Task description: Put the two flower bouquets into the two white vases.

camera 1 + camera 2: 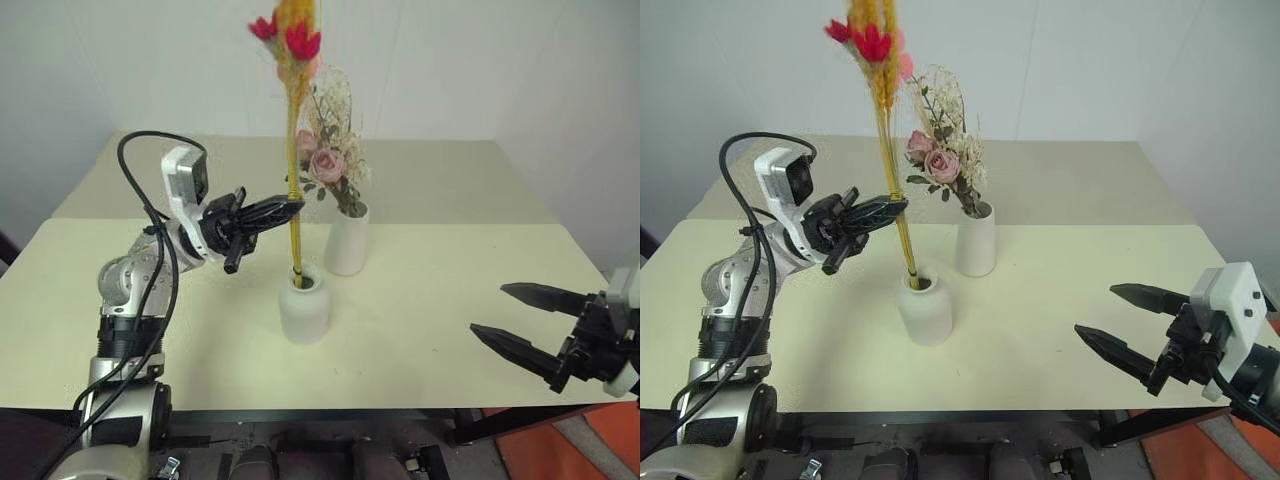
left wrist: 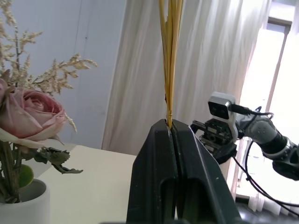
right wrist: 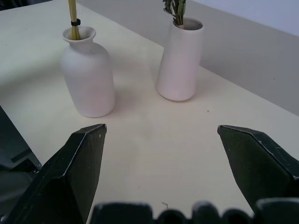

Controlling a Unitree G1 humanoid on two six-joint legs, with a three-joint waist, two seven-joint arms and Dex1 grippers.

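So this one is looking nearly wrapped up. The bushy bouquet (image 1: 328, 160) with the pink roses is already sitting in the taller white vase (image 1: 347, 240) toward the back of the counter (image 1: 450, 300), so that half is done as far as I can tell.

The thin bundle (image 1: 293, 150) of yellow stalks is standing almost upright with its lower ends poking down into the narrow neck of the shorter rounded vase (image 1: 304, 303), which is just in front of the tall one. The left gripper (image 1: 290, 208) is coming in from the side and its jaws are clenched right on the stalks about midway up, well above the vase mouth. In the right wrist view you can see the stalks going into the neck.

The right gripper (image 1: 525, 318) is hanging off to the right edge of the counter, well apart from both vases, jaws spread wide and gripping nothing.

What's left, I'd guess: letting go of the stalks and seeing whether the bundle is settling in the vase without tipping over.
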